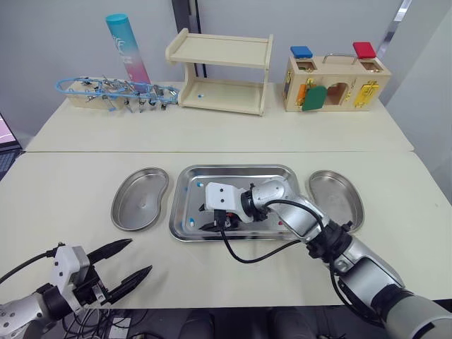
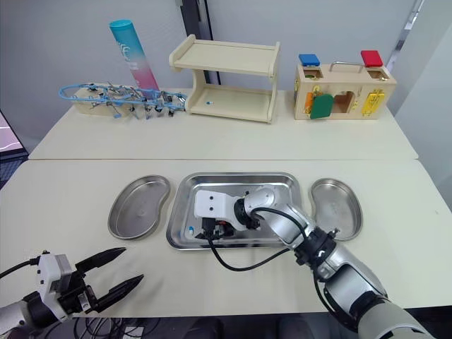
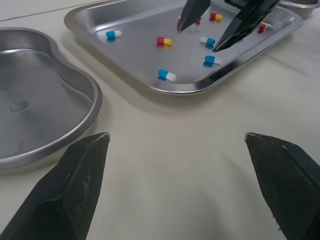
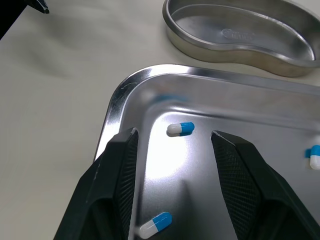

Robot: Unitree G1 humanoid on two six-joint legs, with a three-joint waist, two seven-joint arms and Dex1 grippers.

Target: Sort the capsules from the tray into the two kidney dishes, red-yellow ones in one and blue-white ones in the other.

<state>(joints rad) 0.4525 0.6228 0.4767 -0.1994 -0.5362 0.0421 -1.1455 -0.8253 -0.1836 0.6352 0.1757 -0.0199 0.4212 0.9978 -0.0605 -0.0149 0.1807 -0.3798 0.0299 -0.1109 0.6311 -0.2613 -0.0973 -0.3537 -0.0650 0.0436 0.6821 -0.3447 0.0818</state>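
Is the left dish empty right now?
Empty. The left dish is bare metal inside, and the capsules all lie in the tray.

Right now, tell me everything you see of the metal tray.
The tray is rectangular with rounded corners and a raised rim, shiny like steel. It lies flat on the table between the left dish and the right dish. Inside lie scattered blue-white capsules and red-yellow capsules. The open right gripper hangs over its near-left corner.
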